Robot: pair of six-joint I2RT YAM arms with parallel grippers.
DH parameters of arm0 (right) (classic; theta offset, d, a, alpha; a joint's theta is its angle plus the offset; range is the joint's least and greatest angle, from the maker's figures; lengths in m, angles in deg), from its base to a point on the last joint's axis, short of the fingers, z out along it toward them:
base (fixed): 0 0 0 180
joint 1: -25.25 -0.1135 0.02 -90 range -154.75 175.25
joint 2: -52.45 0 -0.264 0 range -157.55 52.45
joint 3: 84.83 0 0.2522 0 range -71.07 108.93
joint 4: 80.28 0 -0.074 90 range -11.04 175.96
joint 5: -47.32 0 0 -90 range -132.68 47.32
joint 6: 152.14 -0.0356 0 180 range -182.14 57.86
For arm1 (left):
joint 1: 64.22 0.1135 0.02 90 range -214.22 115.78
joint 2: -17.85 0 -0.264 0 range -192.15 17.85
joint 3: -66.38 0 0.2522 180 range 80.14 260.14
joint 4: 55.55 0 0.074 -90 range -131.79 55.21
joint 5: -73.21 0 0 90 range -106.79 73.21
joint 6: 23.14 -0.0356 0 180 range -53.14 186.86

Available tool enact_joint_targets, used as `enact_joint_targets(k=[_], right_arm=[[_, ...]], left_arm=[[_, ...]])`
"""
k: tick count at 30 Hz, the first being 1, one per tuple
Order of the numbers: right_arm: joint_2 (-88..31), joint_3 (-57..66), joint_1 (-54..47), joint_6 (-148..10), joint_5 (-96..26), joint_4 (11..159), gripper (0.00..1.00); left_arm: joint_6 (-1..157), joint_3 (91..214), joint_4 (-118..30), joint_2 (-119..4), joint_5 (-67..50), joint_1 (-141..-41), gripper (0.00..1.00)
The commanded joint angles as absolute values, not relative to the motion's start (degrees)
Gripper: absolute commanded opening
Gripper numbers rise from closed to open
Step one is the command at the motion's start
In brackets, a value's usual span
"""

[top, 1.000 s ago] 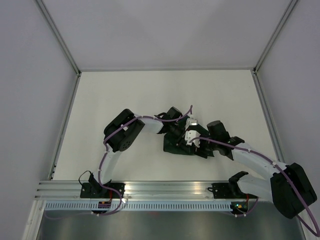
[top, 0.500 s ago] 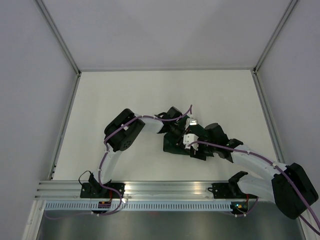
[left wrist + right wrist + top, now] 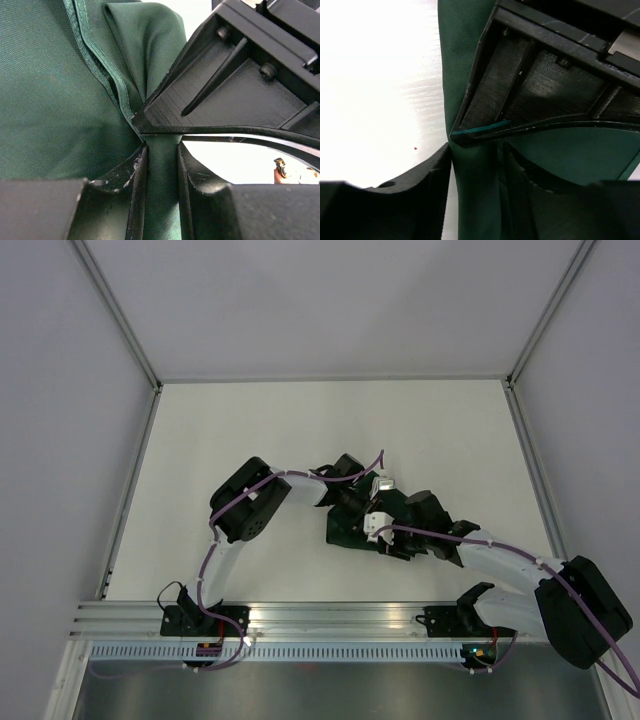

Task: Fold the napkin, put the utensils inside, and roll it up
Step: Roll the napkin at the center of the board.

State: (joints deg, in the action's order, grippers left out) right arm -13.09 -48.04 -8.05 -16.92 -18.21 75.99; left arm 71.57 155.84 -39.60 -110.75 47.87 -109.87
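The dark green napkin (image 3: 345, 528) lies bunched in the middle of the table, mostly hidden under both grippers. My left gripper (image 3: 362, 508) is shut on a fold of the napkin (image 3: 161, 190). My right gripper (image 3: 385, 525) is closing on another fold of the napkin (image 3: 475, 195), right beside the left one. In each wrist view the other gripper's black body fills the upper right. The hemmed edge of the napkin (image 3: 100, 65) runs diagonally in the left wrist view. The fork is hidden or out of view.
White table (image 3: 450, 440) with grey walls on three sides. A metal rail (image 3: 330, 615) runs along the near edge by the arm bases.
My right gripper has moved down slightly, and the bunched napkin looks about the same. The left arm has barely moved.
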Motion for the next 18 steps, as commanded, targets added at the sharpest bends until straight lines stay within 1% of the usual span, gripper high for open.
enact_joint_targets(k=[1,2,3,4,5,7,11,15,16,18], right_arm=[[-13.6,-47.6,-8.4,-17.5,-18.4,77.8,0.50],[-14.3,-47.3,-8.4,-17.4,-18.4,77.4,0.42],[-14.7,-46.9,-8.4,-17.1,-18.3,76.5,0.38],[-15.1,-46.5,-8.4,-17.0,-18.2,75.9,0.34],[-15.8,-46.4,-8.4,-16.6,-18.1,75.4,0.28],[-16.9,-45.3,-8.4,-16.2,-17.5,73.3,0.24],[-18.8,-43.7,-8.3,-15.5,-16.5,69.9,0.18],[-20.1,-42.8,-8.3,-14.9,-16.0,68.0,0.17],[-20.8,-42.6,-8.3,-14.7,-15.8,67.8,0.17],[-21.8,-41.9,-8.2,-14.4,-15.4,66.8,0.17]], left_arm=[[70.4,154.0,-34.0,-115.2,38.7,-110.2,0.06],[70.5,154.0,-34.1,-115.0,38.7,-110.2,0.13],[70.5,153.9,-34.1,-114.7,38.8,-110.2,0.16],[70.6,153.8,-34.3,-114.3,38.8,-110.2,0.25],[70.8,153.6,-34.7,-113.9,38.5,-110.2,0.28],[70.9,153.5,-35.2,-112.5,38.4,-110.1,0.33],[71.5,153.6,-35.8,-110.3,37.8,-109.6,0.37],[72.3,153.0,-37.0,-108.0,36.7,-108.7,0.40],[72.6,152.7,-37.7,-106.8,36.4,-108.4,0.48],[73.1,152.0,-38.4,-105.6,35.6,-107.8,0.49]])
